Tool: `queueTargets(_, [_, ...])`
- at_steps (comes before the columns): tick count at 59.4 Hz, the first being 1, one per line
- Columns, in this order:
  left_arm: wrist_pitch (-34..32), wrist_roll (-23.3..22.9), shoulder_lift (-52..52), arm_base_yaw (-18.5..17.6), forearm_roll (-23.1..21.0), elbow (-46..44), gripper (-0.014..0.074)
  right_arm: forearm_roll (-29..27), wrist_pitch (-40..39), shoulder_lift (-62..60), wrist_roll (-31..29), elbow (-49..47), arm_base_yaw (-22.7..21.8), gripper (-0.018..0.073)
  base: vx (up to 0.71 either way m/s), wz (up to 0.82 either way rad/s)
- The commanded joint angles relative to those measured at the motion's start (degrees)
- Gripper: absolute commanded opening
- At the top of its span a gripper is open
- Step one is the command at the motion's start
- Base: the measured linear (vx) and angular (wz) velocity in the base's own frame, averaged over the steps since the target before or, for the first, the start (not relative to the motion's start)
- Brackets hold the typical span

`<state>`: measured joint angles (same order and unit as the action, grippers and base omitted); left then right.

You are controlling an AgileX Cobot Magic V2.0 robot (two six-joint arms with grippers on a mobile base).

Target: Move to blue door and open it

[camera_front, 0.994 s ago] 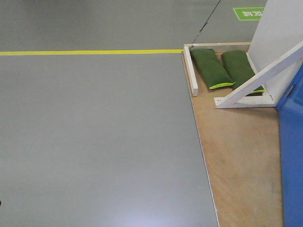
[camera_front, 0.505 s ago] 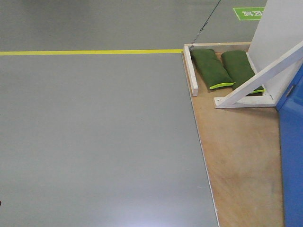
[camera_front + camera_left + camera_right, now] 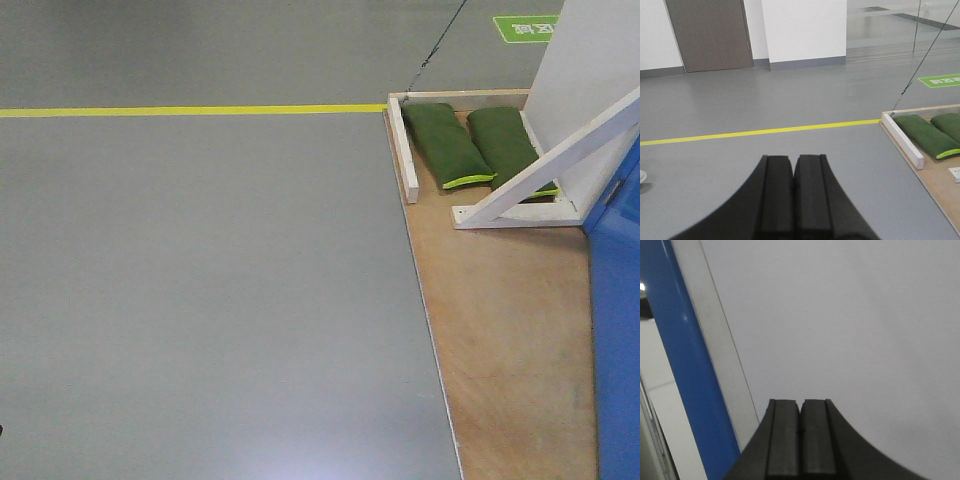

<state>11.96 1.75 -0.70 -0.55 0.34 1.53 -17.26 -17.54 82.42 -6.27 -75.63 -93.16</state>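
At the right edge of the front view, the blue door (image 3: 615, 340) stands on the plywood base (image 3: 500, 330) and fills the lower right corner, just beside the foot of a white diagonal brace (image 3: 550, 165). That brace leans up against the white panel (image 3: 590, 70). Behind it, two green sandbags (image 3: 447, 145) lie side by side on the base, hemmed in by a white wooden rail (image 3: 408, 160). A yellow line (image 3: 190, 110) crosses the grey floor (image 3: 200, 300) and meets the base's far corner.

From my left wrist camera, the left fingers (image 3: 777, 190) are pressed together with nothing between them, held above the floor and pointing towards the yellow line, with the base's corner off to their right.

From my right wrist camera, the right fingers (image 3: 815, 435) are likewise pressed together and empty, facing a plain white surface. A glossy blue strip (image 3: 685, 370) runs up the left side; I cannot tell whether it is the door's edge.
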Motion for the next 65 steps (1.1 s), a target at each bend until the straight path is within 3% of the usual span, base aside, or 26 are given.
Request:
queueTargets(1, [-4.81, -0.18, -0.79, -0.39, -0.34, 0.34, 0.0070, 5.04, -3.46, 0.28, -0.26, -1.68, 1.24, -0.0008, 0.00, 0.00])
queueTargets(10, [-4.81, -0.18, -0.79, -0.39, -0.34, 0.34, 0.0070, 8.20, -0.11, 2.29, -0.26, -1.68, 5.02, -0.0008, 0.00, 0.00])
queueTargets(22, [-4.81, -0.18, -0.79, -0.39, -0.34, 0.34, 0.0070, 7.68, 3.10, 2.34, -0.22, -1.68, 10.13, -0.0008, 0.00, 0.00])
queueTargets(65, [-4.81, -0.18, -0.74, -0.38, -0.34, 0.34, 0.0070, 6.11, 10.62, -6.73, -0.03, -1.68, 18.54, -0.0008, 0.00, 0.00])
